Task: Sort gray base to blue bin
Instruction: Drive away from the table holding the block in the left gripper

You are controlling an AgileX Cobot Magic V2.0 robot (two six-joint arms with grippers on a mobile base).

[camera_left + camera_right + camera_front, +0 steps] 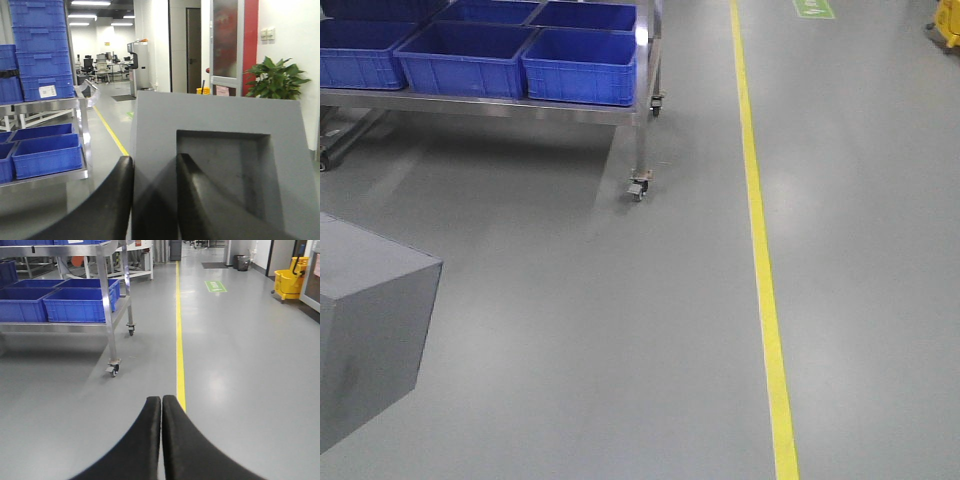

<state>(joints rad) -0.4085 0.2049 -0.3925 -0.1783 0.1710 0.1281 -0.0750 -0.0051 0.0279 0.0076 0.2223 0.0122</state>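
Note:
The gray base [220, 130] fills the left wrist view, its square recess facing the camera. My left gripper [154, 162] is shut on its wall, one finger outside and one inside the recess. The base also shows at the lower left of the front view [365, 320], held above the floor. Several blue bins [582, 65] stand on a steel cart at the upper left of the front view, and also show in the left wrist view [47, 156] and the right wrist view [80, 305]. My right gripper [161, 401] is shut and empty over the floor.
The steel cart [642, 130] stands on casters. A yellow floor line [760, 250] runs front to back on the right. A yellow mop bucket [290, 284] stands far right. Stacked blue crates [40, 50] and a potted plant [275, 80] show behind.

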